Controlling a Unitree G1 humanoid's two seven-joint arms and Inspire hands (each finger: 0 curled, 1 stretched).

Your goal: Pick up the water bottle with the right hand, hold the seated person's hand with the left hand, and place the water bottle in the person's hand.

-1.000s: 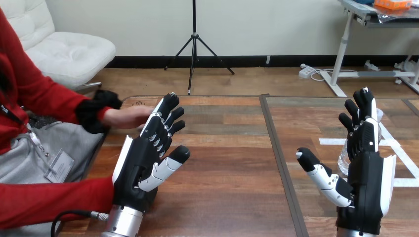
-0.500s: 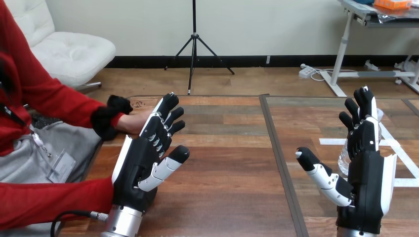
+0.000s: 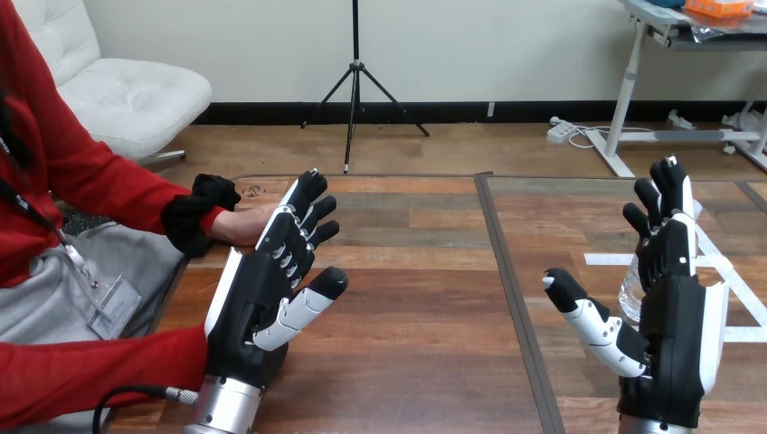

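My left hand (image 3: 262,294) is raised over the left half of the wooden table (image 3: 416,298), fingers straight and spread, thumb out to the right; it is open and holds nothing. Behind its fingers lies the person's hand (image 3: 244,224), mostly hidden, coming from a red sleeve with a black cuff; I cannot tell whether the two touch. My right hand (image 3: 674,316) stands upright at the right, open, thumb pointing left. A clear water bottle (image 3: 630,291) shows just behind it, largely covered by the hand.
White tape lines (image 3: 724,262) mark the table's right part. A dark seam (image 3: 506,289) runs front to back down the middle. The person's other red-sleeved arm (image 3: 90,371) lies along the near left edge.
The person's hand has slid further right behind my left hand's fingers. My right hand has shifted very slightly to the right. My left hand has not moved.
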